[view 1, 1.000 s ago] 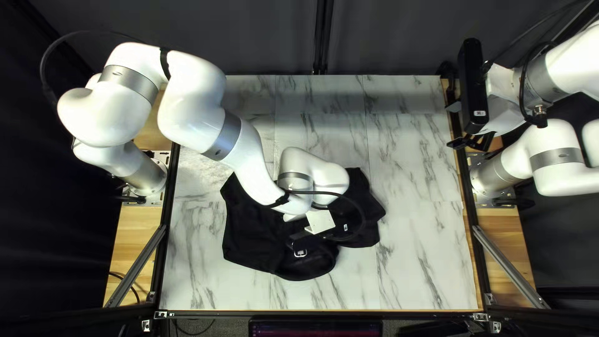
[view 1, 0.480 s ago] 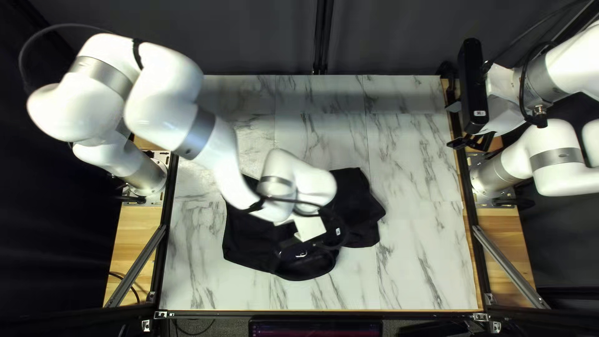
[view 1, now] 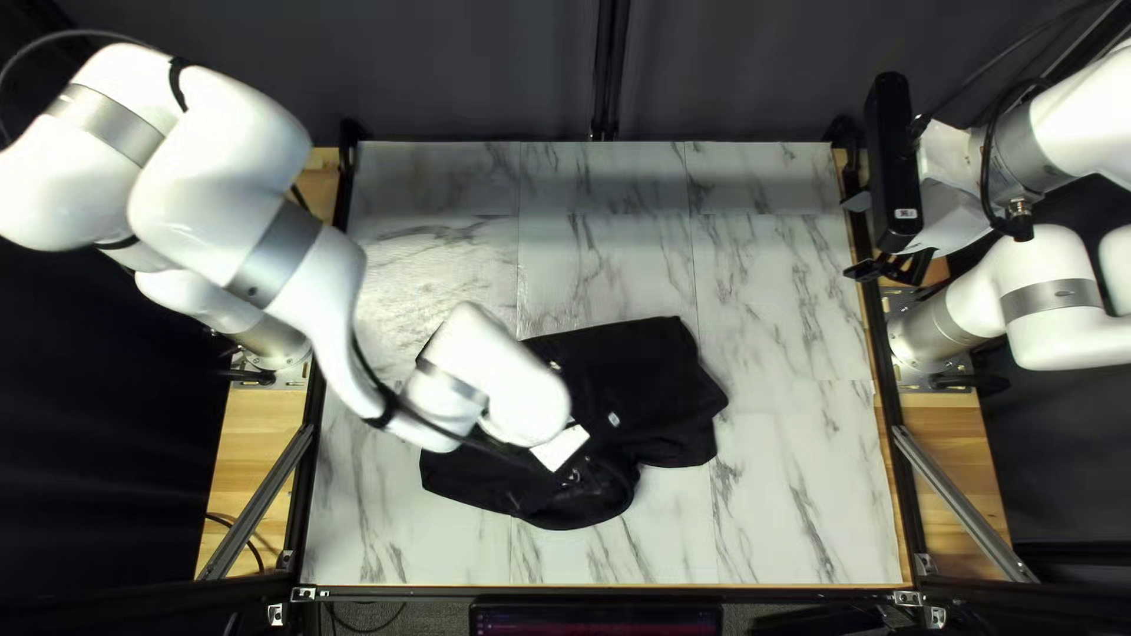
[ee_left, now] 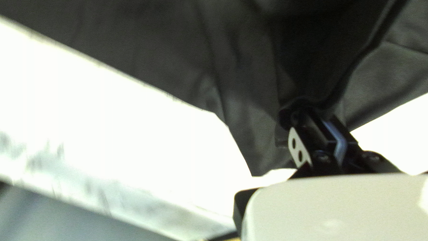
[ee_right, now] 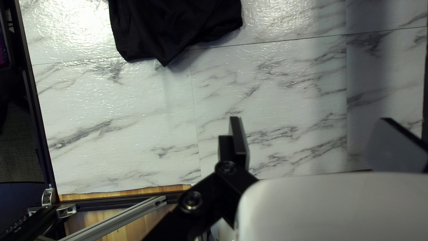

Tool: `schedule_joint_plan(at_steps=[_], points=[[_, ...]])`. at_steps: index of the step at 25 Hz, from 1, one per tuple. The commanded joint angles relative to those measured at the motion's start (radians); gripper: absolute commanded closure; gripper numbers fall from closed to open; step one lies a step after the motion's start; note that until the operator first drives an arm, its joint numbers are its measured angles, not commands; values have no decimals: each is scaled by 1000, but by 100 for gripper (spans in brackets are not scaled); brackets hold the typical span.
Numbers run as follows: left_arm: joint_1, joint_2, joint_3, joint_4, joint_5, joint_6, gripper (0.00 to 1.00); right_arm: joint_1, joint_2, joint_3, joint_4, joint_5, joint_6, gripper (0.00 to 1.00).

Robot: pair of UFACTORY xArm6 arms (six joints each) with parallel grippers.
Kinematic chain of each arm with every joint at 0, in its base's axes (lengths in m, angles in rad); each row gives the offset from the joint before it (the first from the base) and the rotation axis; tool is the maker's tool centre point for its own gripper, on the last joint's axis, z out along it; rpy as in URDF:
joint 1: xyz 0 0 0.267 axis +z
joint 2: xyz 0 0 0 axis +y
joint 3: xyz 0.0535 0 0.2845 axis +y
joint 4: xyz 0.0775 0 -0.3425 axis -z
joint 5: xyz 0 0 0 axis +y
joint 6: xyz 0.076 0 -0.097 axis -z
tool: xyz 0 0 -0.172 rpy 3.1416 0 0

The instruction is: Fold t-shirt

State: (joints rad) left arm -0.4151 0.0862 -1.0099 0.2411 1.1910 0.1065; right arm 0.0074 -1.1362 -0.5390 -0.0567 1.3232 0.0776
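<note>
Black t-shirt (view 1: 660, 389), matte and creased, lies angular on the marble-patterned worktop (view 1: 789, 518), nearing its near edge. Left gripper (view 1: 575, 476) appears closed on bunched cloth, view obscured. Right gripper (view 1: 891, 269), jaws wide apart, is at the right edge. Marbled surface spans shirt to far corners

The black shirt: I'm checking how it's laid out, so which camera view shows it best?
The top left view: it shows the most of the black shirt's outline, though the left arm hides part. The left wrist view shows only close-up creases and some edges; the right wrist view, just one end.
</note>
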Motion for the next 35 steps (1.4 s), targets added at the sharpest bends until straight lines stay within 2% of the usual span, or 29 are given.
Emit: schedule_joint_plan(at_steps=[1,6,7,18,20,24,27,30,31,35], points=[[-26,-118,86,141,71,-325,100,0,0,0,0,0,0,0],[-10,-196,166,198,95,-551,100,0,0,0,0,0,0,0],[-10,-177,164,204,98,-597,100,0,0,0,0,0,0,0],[-11,-163,159,205,100,-611,100,0,0,0,0,0,0,0],[21,-193,184,206,85,-582,100,0,0,0,0,0,0,0],[191,-335,291,236,17,-558,100,0,0,0,0,0,0,0],[293,-391,337,271,-17,-587,100,0,0,0,0,0,0,0],[347,-366,317,316,-4,-645,100,0,0,0,0,0,0,0],[353,-327,288,330,16,-674,100,0,0,0,0,0,0,0],[353,-327,288,330,16,-674,100,0,0,0,0,0,0,0]])
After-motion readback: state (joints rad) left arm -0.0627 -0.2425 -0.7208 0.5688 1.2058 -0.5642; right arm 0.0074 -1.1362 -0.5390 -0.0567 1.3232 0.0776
